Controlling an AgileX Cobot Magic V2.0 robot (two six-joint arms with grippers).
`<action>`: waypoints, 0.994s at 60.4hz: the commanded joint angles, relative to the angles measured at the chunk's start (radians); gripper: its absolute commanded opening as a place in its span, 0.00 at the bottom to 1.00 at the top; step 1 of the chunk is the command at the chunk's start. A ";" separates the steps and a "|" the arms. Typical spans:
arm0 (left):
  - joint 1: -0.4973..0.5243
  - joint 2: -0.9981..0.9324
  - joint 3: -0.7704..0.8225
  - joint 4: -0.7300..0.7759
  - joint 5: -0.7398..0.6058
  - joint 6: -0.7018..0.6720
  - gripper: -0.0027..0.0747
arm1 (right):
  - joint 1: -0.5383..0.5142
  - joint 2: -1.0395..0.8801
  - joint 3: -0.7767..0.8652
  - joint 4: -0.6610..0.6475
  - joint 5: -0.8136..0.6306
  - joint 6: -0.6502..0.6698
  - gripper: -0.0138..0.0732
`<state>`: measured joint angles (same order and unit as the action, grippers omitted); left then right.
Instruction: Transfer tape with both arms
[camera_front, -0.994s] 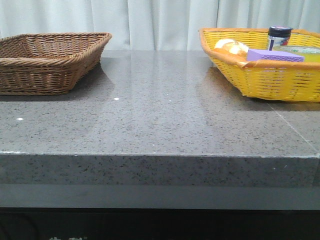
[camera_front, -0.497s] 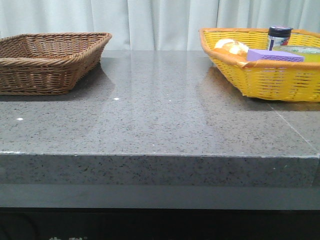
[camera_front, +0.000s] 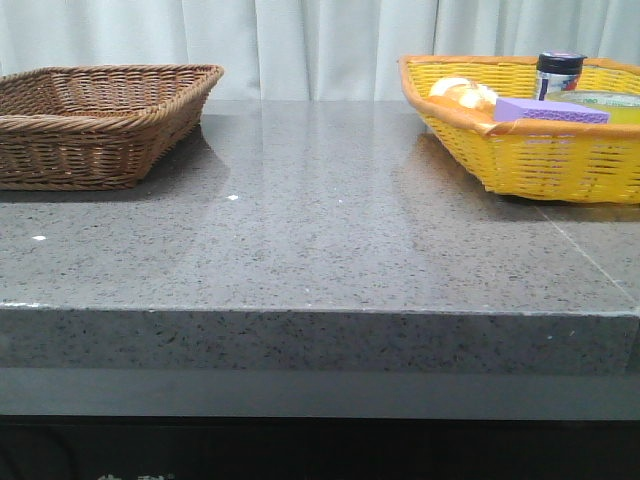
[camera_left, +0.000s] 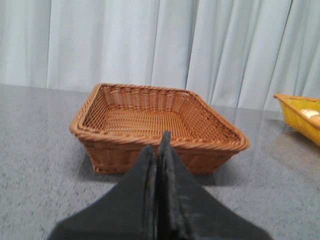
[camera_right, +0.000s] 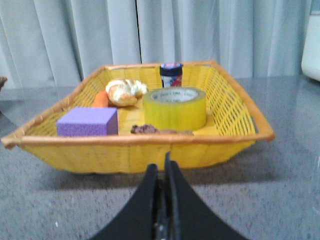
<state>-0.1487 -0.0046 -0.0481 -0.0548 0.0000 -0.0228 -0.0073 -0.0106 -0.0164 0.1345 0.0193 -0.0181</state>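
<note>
both pincers, left and right, are clenched empty, so reaching the tape unopened could knock it against the sponge in the yellow basket.

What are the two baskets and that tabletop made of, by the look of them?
Brown basket: woven wicker or rattan, matte, strands visible. Yellow basket: similar weave, but its bright, even color suggests plastic strips. Tabletop: speckled grey stone or stone-look slab, polished, since it reflects the curtains.
</note>
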 joint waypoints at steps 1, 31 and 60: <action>-0.005 -0.001 -0.112 -0.010 -0.058 -0.001 0.01 | -0.005 -0.020 -0.107 -0.018 -0.043 -0.006 0.08; -0.005 0.413 -0.692 -0.010 0.347 -0.001 0.01 | -0.005 0.280 -0.672 -0.096 0.363 -0.006 0.08; -0.005 0.810 -0.797 -0.010 0.413 -0.001 0.01 | -0.005 0.651 -0.792 -0.093 0.477 -0.006 0.08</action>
<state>-0.1487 0.7573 -0.8104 -0.0548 0.4942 -0.0228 -0.0073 0.5912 -0.7761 0.0481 0.5638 -0.0177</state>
